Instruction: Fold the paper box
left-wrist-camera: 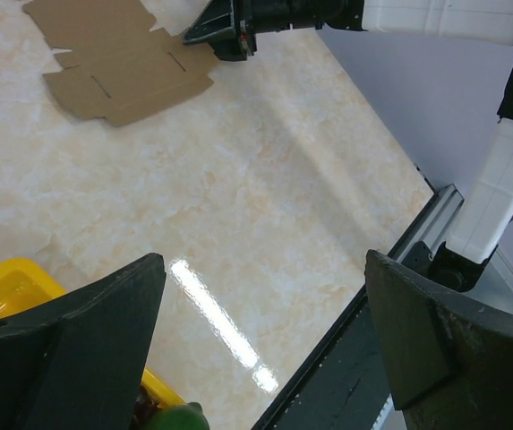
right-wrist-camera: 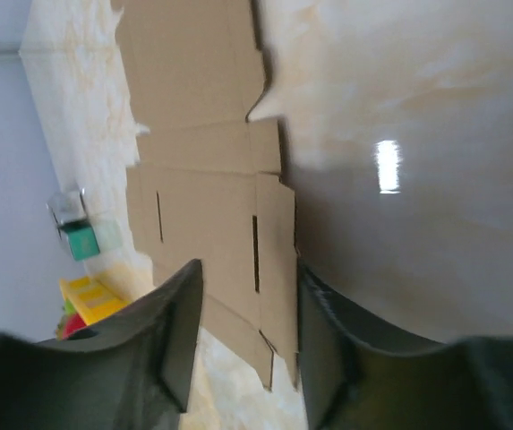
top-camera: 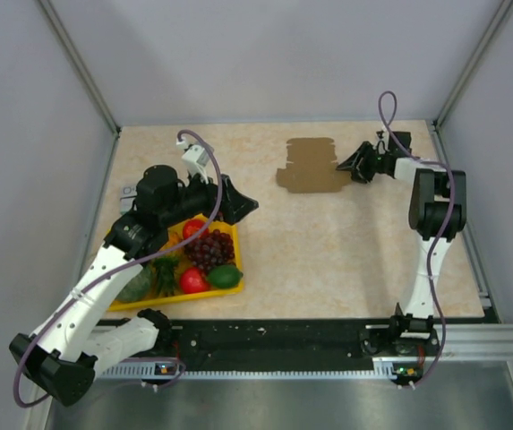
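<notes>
Top view: the paper box lies flat, its side flap just ahead of the right gripper.

Left wrist: the left gripper is spread wide and empty, with the box well ahead of it.

Right wrist: the fingers stand apart astride the flap, with no clamp seen.

Judged light, thin and easily creased; best taken by an outer flap.

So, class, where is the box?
Top view: the box lies flat at the table's far side, right of centre, right claw at its right edge.

Robot laboratory test cell. Two white arms, the left arm and the right arm, are bolted to a black rail at the near edge of a marble-patterned surface, with cables looped along them. Plain grey wall panels in metal framing enclose the surface on three sides.
</notes>
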`<action>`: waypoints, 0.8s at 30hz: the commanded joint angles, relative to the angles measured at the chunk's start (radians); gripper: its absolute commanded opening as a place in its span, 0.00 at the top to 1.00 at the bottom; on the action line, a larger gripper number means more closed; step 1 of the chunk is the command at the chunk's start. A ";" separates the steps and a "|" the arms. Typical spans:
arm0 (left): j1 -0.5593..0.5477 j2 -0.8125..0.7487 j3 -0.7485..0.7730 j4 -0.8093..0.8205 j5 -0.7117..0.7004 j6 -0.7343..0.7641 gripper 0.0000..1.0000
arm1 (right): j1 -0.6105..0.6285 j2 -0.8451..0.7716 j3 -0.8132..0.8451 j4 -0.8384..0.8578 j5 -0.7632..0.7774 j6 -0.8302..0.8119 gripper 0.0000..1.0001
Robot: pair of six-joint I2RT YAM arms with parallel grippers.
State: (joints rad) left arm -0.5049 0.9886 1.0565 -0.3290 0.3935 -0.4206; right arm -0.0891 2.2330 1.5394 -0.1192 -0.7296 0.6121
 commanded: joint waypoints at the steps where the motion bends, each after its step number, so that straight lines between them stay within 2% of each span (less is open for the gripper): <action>1: -0.014 -0.010 0.030 0.024 -0.005 -0.004 0.04 | 0.052 -0.030 -0.027 0.113 -0.010 0.070 0.63; 2: -0.017 -0.010 0.033 0.019 -0.007 -0.004 0.04 | 0.052 -0.056 -0.038 0.112 -0.005 0.074 0.73; 4: -0.021 -0.013 0.033 0.010 -0.008 -0.004 0.04 | 0.052 -0.081 -0.064 0.140 -0.002 0.074 0.81; 5: -0.024 -0.016 0.033 0.010 -0.008 -0.004 0.04 | 0.052 -0.091 -0.073 0.141 -0.002 0.072 0.93; 6: -0.024 -0.018 0.027 0.008 -0.010 -0.007 0.05 | 0.052 -0.107 -0.079 0.135 -0.007 0.066 0.99; 9: -0.030 -0.016 0.017 0.008 -0.004 -0.024 0.05 | 0.052 -0.174 -0.140 0.151 -0.037 0.055 1.00; 13: -0.034 -0.005 -0.018 0.044 0.027 -0.082 0.05 | 0.052 -0.307 -0.376 0.294 -0.051 0.116 1.00; 19: -0.034 0.022 -0.124 0.226 0.082 -0.274 0.11 | 0.054 -0.496 -0.701 0.611 -0.041 0.325 1.00; 24: -0.046 0.132 -0.219 0.422 0.085 -0.533 0.09 | 0.052 -0.559 -0.898 0.962 -0.022 0.536 1.00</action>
State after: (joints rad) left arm -0.5358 1.0382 0.8978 -0.1333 0.4549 -0.7147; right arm -0.0357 1.7359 0.7486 0.4717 -0.7631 0.9470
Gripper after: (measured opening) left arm 0.892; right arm 0.008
